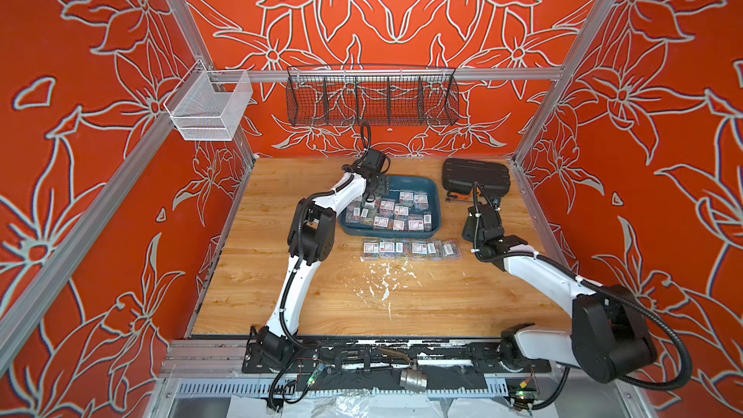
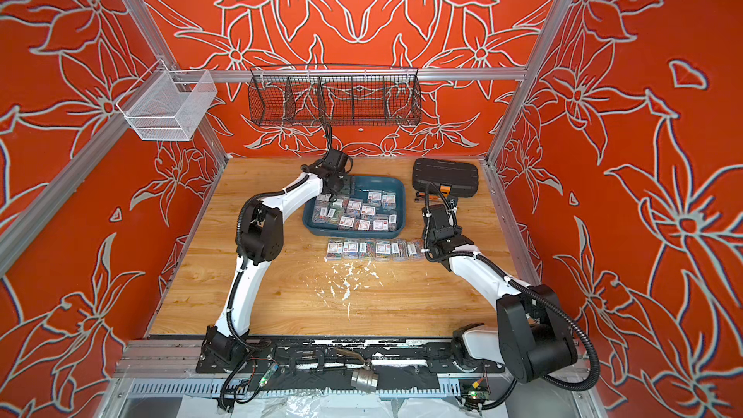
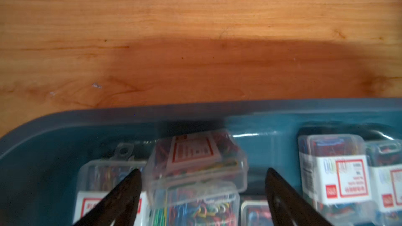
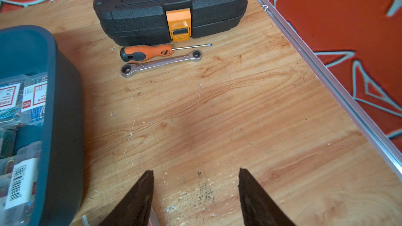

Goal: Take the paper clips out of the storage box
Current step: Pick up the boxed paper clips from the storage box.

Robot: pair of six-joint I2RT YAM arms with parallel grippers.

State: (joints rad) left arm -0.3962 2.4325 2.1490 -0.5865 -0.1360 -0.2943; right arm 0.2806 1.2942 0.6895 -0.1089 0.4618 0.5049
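Note:
The storage box (image 1: 414, 183) (image 2: 382, 182) is a dark teal tray at the back middle of the table. It holds several clear boxes of paper clips (image 1: 396, 211) with white-and-red labels. More paper clip boxes (image 1: 410, 249) (image 2: 376, 249) lie in a row on the wood in front of it. My left gripper (image 1: 370, 199) (image 3: 202, 170) reaches into the tray's left end. It is open, its fingers either side of a tilted box (image 3: 195, 161) that rests on another box. My right gripper (image 4: 195, 170) hangs open over bare wood, just right of the tray wall (image 4: 63, 127).
A black ribbed case (image 1: 476, 174) (image 4: 171, 3) with an orange latch stands at the back right. A screwdriver (image 4: 148, 53) and a ratchet wrench (image 4: 161, 63) lie in front of it. A black wire basket (image 1: 372, 100) and a white mesh basket (image 1: 209, 106) hang above.

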